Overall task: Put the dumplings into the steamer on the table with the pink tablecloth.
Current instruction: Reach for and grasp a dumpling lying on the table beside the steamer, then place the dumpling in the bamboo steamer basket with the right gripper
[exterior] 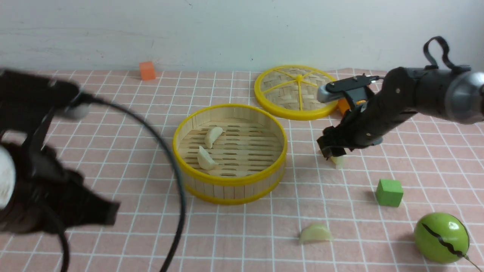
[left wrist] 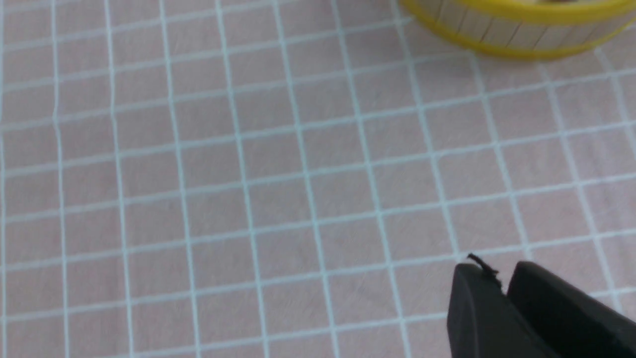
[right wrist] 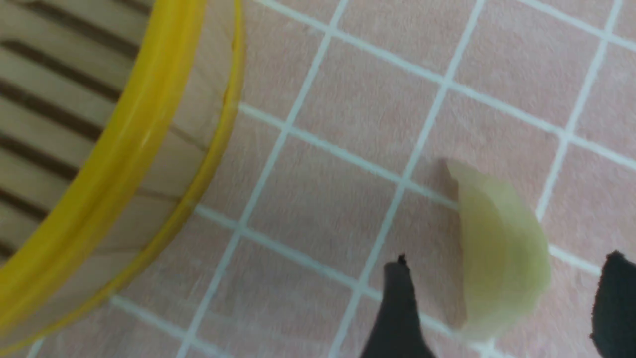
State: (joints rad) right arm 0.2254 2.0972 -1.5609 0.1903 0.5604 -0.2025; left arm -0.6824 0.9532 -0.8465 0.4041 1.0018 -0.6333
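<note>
**Right tool** (exterior: 332,150): jaws apart, low over the surface (exterior: 264,249), straddling one dumpling (right wrist: 497,238). Not closed on it; nothing held.

**Left tool** (left wrist: 503,283): fingers pressed together, empty, over bare pink tablecloth (exterior: 128,158) twd the left edge.

**Steamer** (exterior: 227,179): mid-surface, upright, uncovered. 2 dumplings (exterior: 212,136) lie on the slat floor, in the half twd the left edge.

**Straddled dumpling:** on the cloth beside the steamer's wall, on the side facing the right edge; not touching it.

**4th dumpling** (exterior: 315,233): loose nr the near edge.

**Misc:**
- Lid (exterior: 280,87) lies flat twd the far edge.
- Green cube (exterior: 389,192) and green ball (exterior: 441,237) sit twd the near-right corner.
- Orange cube (exterior: 147,70) sits at the far edge.

**Step (judged):** grasp of the 3rd dumpling. Task approx half done: 2 in, 2 out.

**How to do it well (judged):**
- Centre the dumpling btwn the fingers and close across its thick belly, not the thin tips.
- It looks glossy, so it may slip out; close slowly w/ light pressure.
- Lift clear of the yellow rim before crossing.
- Release low over the bare half of the floor, away from the 2 already inside.
</note>
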